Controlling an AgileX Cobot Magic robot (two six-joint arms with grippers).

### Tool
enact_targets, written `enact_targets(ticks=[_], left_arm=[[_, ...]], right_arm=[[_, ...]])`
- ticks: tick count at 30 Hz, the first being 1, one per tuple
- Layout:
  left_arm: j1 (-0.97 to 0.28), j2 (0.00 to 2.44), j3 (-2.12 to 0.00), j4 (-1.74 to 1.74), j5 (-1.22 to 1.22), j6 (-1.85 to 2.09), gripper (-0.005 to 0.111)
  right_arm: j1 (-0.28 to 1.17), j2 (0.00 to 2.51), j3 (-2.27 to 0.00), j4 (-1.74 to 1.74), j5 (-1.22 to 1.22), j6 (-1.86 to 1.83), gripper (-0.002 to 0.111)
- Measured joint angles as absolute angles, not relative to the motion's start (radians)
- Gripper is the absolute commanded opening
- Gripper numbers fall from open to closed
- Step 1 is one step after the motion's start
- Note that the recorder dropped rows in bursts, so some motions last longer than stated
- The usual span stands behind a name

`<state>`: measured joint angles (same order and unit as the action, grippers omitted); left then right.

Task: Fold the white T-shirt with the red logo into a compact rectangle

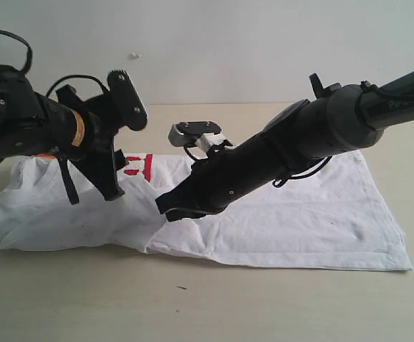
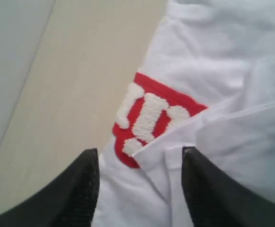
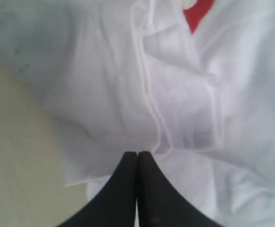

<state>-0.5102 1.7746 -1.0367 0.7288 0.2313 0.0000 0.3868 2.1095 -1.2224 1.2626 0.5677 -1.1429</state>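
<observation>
Stretching from 9 to 3 o'clock across the table point(image 1: 192, 306), the white T-shirt point(image 1: 313, 214) lies beneath both arms, the left gripper point(image 1: 112, 187) nearer the red logo point(image 1: 140, 165). Left wrist view: jaws half parted, empty, logo dead ahead, their 12 o'clock. Right wrist view: the right gripper point(image 3: 137, 158) pinched shut on nothing, above a hem point(image 3: 149, 94).

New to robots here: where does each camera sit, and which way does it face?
Exterior view: off the arms, facing across the beige table at the wrinkled white cotton T-shirt; black left arm and right arm show.
Left wrist view: on the left arm, looking past the open left gripper at the red fuzzy logo.
Right wrist view: on the right arm, looking past the shut right gripper at the T-shirt's folds.
Shared: both wrist views catch that logo.
</observation>
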Motion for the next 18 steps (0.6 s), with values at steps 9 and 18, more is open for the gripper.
enact_targets(ticks=[9, 18], left_arm=[[-0.390, 1.784, -1.037, 0.609, 0.227, -0.100, 0.052], [-0.384, 1.810, -1.078, 0.480, 0.270, -0.082, 0.052]], right_arm=[[0.387, 2.110, -1.222, 1.266, 0.530, -1.143, 0.000], [0.387, 2.087, -1.255, 1.270, 0.650, -1.141, 0.000]])
